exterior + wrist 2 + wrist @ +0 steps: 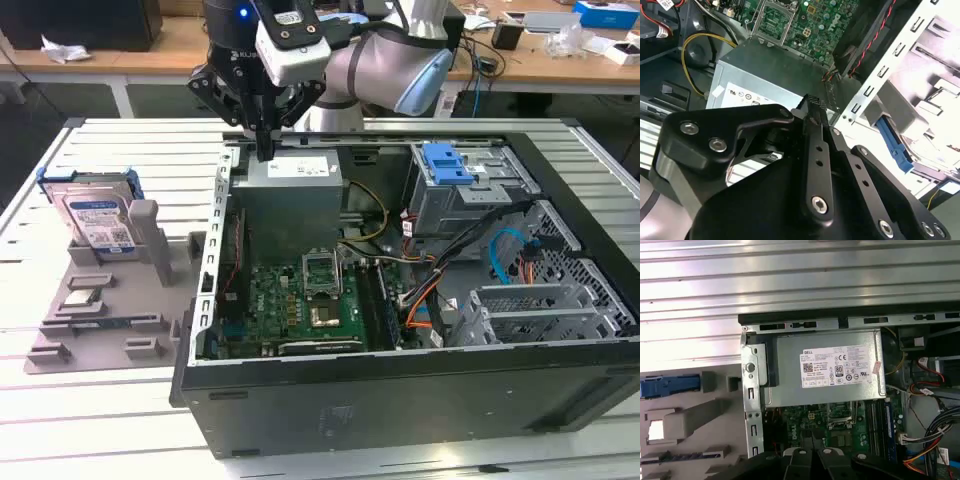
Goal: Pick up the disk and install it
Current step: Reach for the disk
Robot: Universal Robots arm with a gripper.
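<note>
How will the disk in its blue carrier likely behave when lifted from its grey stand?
The disk looks like a rigid metal slab, so probably stiff and fairly dense. It stands on edge in the grey stand, so a sideways nudge might tip it.

Exterior view high, angled down onto computer case [400, 410], first wrist view straight down, second wrist view close past fingers [815, 145], power supply [825, 367] in both wrist views

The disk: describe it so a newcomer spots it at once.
Start from the open computer case; on the exterior view's left of it lies a grey tray. At the tray's far end the disk stands propped up, the only part there with a blue frame and a white-and-blue label.
</note>
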